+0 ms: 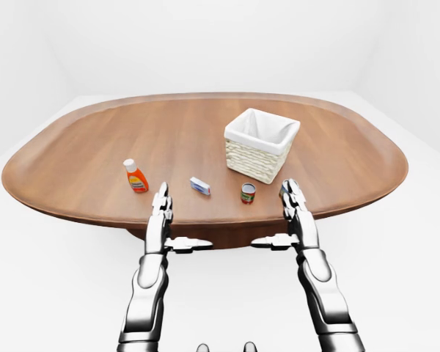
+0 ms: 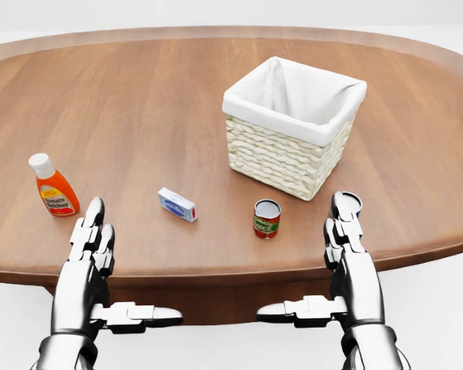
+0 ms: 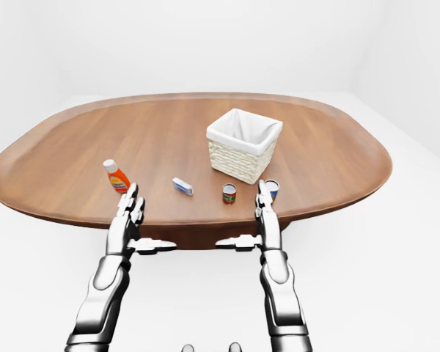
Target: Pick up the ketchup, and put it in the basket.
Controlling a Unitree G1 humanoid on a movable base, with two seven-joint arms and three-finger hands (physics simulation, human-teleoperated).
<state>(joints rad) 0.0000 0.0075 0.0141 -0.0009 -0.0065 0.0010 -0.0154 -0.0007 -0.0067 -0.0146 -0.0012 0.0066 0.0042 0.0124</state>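
Ketchup bottle [image 2: 53, 187]: an orange-red bottle with a white cap and a paper label whose print reads "Tomato Ketchup"; it leans slightly, cap toward the head view's upper left.
Where it is: on the table, at the head view's left, just above the left hand and well apart from the basket.
Basket [image 2: 282, 157]: a square wicker basket in pale weave with a white cloth liner folded over its rim; it stands right of centre in the head view.
Left hand [image 2: 89, 262]: fingers straight and spread, thumb out sideways, holding nothing, at the table's near edge.
Right hand [image 2: 349, 258]: the same pose, fingers extended and empty, thumb pointing toward the other hand.
Small box [image 2: 177, 204]: white and blue, lying flat between the bottle and the can.
Red-labelled can [image 2: 266, 218]: upright, just below the basket in the head view.
Second can [image 3: 272, 189]: blue-sided, partly hidden behind the right fingertips.
Table [image 1: 95, 139]: a large oval top of reddish-brown wood grain with a raised lip.
Room: plain white floor and walls.
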